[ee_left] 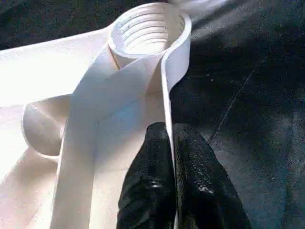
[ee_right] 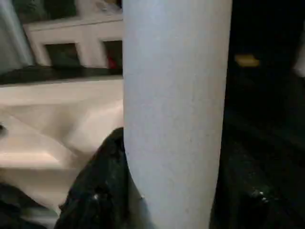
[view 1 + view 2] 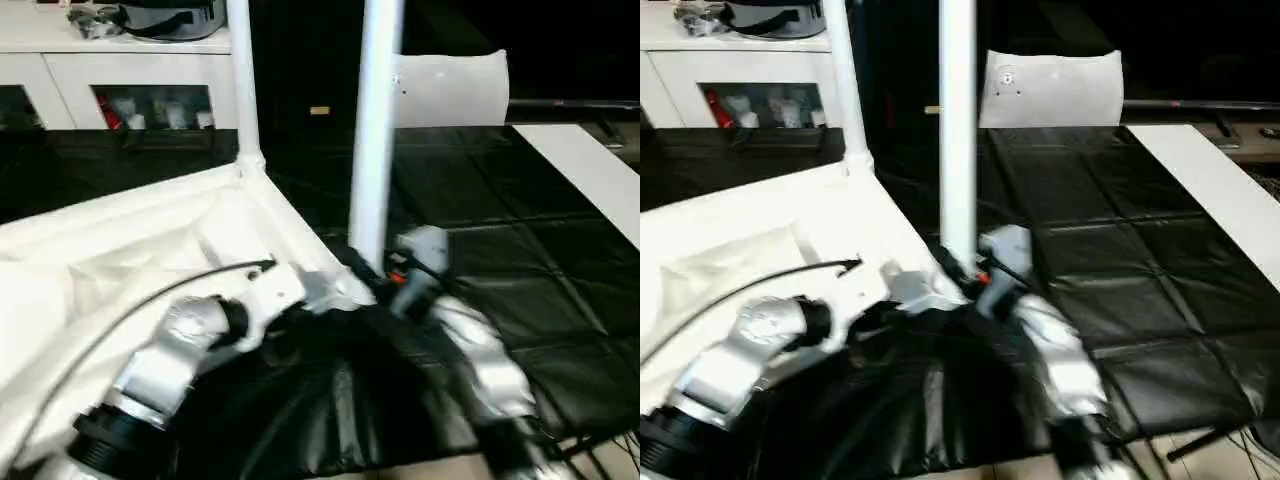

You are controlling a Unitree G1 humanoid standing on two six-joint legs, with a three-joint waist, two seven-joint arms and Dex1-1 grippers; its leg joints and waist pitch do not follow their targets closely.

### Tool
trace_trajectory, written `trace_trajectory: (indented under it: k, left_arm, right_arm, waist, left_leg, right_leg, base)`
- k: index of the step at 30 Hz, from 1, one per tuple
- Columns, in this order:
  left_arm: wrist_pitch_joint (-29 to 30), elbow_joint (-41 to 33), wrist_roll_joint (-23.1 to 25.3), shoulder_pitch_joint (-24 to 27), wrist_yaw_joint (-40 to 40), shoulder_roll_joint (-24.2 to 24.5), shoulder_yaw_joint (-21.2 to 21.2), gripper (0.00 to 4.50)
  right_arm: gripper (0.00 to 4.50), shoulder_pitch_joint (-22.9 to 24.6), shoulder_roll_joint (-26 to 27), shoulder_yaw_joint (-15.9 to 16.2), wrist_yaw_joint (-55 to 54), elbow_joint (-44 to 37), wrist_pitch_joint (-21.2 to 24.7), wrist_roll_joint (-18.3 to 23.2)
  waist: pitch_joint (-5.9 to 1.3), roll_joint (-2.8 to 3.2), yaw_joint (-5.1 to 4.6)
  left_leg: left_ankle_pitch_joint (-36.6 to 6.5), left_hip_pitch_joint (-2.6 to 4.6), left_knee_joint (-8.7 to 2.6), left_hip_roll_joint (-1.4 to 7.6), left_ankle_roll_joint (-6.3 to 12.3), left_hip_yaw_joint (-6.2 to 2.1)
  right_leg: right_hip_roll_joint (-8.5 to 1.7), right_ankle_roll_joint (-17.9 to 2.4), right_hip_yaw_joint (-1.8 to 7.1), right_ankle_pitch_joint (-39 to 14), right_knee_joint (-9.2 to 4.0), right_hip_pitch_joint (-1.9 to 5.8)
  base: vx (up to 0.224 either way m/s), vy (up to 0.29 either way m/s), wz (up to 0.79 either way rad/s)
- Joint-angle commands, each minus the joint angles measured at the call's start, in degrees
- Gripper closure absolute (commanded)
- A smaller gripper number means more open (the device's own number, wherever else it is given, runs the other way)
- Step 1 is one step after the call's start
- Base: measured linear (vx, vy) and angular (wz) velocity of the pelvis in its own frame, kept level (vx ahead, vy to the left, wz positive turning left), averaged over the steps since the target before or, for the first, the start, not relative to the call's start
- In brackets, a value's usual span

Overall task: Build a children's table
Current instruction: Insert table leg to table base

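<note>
The white plastic children's table top (image 3: 120, 240) lies upside down on the black-covered bench (image 3: 1140, 300), near its front edge, ribbed underside up and one corner pointing towards the robot. It looks light, hollow and stiff, with a smooth skin that I would expect to slip under a pinch, so the thin upright rim is the sensible place to steady it. That is just where the left gripper (image 1: 172, 143) has it, black jaws closed tight on the rim wall just beside an empty round threaded corner socket (image 1: 147, 31). The right gripper (image 3: 385, 272) holds a long tapered white plastic leg (image 3: 375, 130) upright by its lower end at that near corner, jaws closed round the shaft; gripping low should keep the tall leg from swaying. Another white leg (image 3: 243, 80) already stands in the far corner socket.
</note>
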Motion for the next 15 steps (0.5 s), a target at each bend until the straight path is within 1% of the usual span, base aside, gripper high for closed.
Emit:
trace_trajectory:
  k: [1,2,3,4,5,6,7,8,9,10,11,12,13,15]
  left_arm:
    - [-2.4,4.4,1.3,-0.1,-0.5,2.2,1.3,4.5]
    - [-2.4,4.4,1.3,-0.1,-0.5,2.2,1.3,4.5]
    - [-4.5,4.7,0.2,0.0,-3.5,3.0,0.6,4.5]
    - [-5.5,5.1,-0.2,-0.1,-4.7,3.3,0.2,4.5]
    - [-5.9,5.4,-0.8,-0.1,-6.0,3.7,-0.3,4.5]
    - [-6.2,5.6,-1.5,-0.2,-7.8,4.2,-0.9,4.5]
    - [-6.2,5.6,-1.6,-0.2,-8.0,4.2,-1.0,4.5]
    - [-6.2,5.6,-2.2,-0.2,-9.8,4.7,-1.5,4.5]
    - [-6.1,5.6,-2.4,-0.2,-10.8,4.9,-1.8,4.5]
    - [-6.6,5.8,-2.8,-0.2,-12.2,5.2,-2.3,4.5]
    - [-6.8,6.0,-3.3,-0.2,-13.6,5.5,-2.6,4.5]
    - [-6.8,6.2,-3.4,-0.3,-13.9,5.6,-2.7,4.5]
    - [-7.2,6.5,-3.3,-0.5,-14.7,5.9,-3.0,4.5]
    - [-7.4,6.8,-3.5,-0.6,-15.6,5.9,-3.1,4.5]
  right_arm:
    - [2.61,1.9,-0.5,0.0,0.6,1.3,1.6,-0.2]
    - [2.61,1.9,-0.5,0.0,0.6,1.3,1.6,-0.2]
    - [2.61,1.6,-0.1,-0.6,0.9,0.4,2.0,1.1]
    - [2.61,1.4,0.1,-0.9,1.0,-0.1,2.2,1.9]
    - [2.61,0.6,0.5,-1.3,1.4,-1.2,3.0,3.5]
    - [2.61,-0.6,1.1,-1.6,2.3,-3.0,4.6,5.9]
    - [2.61,-0.8,1.2,-1.6,2.5,-3.2,4.8,6.2]
    - [2.61,-1.6,1.8,-1.7,3.3,-4.7,6.0,7.9]
    - [2.61,-2.1,2.1,-1.8,3.6,-5.6,6.6,8.7]
    - [2.61,-2.6,2.5,-2.0,4.1,-6.9,7.8,10.3]
    - [2.61,-3.1,2.8,-2.1,4.5,-8.2,8.8,11.7]
    - [2.61,-3.4,3.0,-2.1,4.5,-9.0,9.2,12.3]
    - [2.61,-4.0,3.3,-2.2,4.5,-9.9,9.5,13.1]
    - [2.61,-4.5,3.5,-2.3,4.5,-10.3,9.6,13.5]
  waist:
    - [-1.31,0.73,-0.25]
    - [-1.31,0.73,-0.25]
    - [-1.57,0.27,-0.56]
    - [-1.65,0.51,-0.66]
    - [-1.79,0.73,-0.75]
    - [-1.93,0.79,-0.87]
    - [-1.87,0.75,-0.79]
    - [-1.87,0.79,-0.81]
    - [-2.0,0.92,-0.7]
    - [-2.17,1.11,-0.61]
    - [-2.22,1.14,-0.49]
    - [-2.43,1.31,-0.2]
    - [-2.53,0.48,0.08]
    - [-2.58,1.05,0.53]
  left_leg:
    - [-20.2,-0.9,-3.61,-0.18,2.05,0.4]
    - [-20.2,-0.9,-3.61,-0.18,2.05,0.4]
    - [-19.0,-1.66,-3.71,-0.2,2.25,0.12]
    - [-17.9,-1.46,-3.62,-0.15,2.66,0.21]
    - [-17.2,-1.41,-3.62,0.03,2.76,0.2]
    - [-15.1,-1.67,-3.58,0.3,2.89,0.36]
    - [-14.2,-1.53,-3.56,0.41,3.11,0.55]
    - [-13.8,-1.53,-3.49,0.41,3.19,0.63]
    - [-12.4,-1.62,-3.5,0.56,3.18,0.62]
    - [-10.4,-1.52,-3.37,0.78,3.01,0.71]
    - [-9.1,-1.43,-3.3,0.73,3.13,0.77]
    - [-6.4,-1.31,-3.1,0.81,3.26,0.91]
    - [-4.4,-1.22,-2.96,0.84,3.49,1.11]
    - [-2.2,-1.09,-2.82,0.72,3.6,1.22]
  right_leg:
    - [-3.72,-0.9,2.43,-34.0,-6.64,1.36]
    - [-3.72,-0.9,2.43,-34.0,-6.64,1.36]
    - [-3.93,-0.8,2.32,-33.2,-6.24,2.02]
    - [-3.87,-1.4,2.55,-31.9,-6.15,1.65]
    - [-3.92,-2.1,2.73,-30.3,-5.9,1.64]
    - [-3.81,-3.9,2.94,-25.9,-5.36,1.72]
    - [-3.72,-5.1,3.0,-23.4,-5.01,1.7]
    - [-3.68,-5.7,3.05,-22.5,-4.85,1.71]
    - [-3.77,-6.6,3.13,-20.0,-4.4,2.02]
    - [-3.73,-7.8,3.2,-15.9,-3.87,2.05]
    - [-3.64,-8.4,3.23,-13.5,-3.67,2.21]
    - [-3.61,-9.6,3.32,-8.5,-2.92,2.34]
    - [-3.49,-10.5,3.34,-4.7,-2.45,2.5]
    - [-3.55,-11.6,3.46,-0.8,-1.87,2.59]
  base:
    - [0.0,0.0,0.0]
    - [0.0,0.0,0.0]
    - [0.0,0.0,0.0]
    - [0.0,0.0,0.0]
    - [0.0,0.0,0.0]
    - [0.0,0.0,0.0]
    - [0.0,0.0,0.0]
    - [0.0,0.0,0.0]
    - [0.0,0.0,0.0]
    - [0.0,0.0,0.0]
    - [0.052,0.001,0.01]
    - [0.052,0.001,0.01]
    - [0.056,0.009,0.01]
    - [0.051,0.009,0.01]
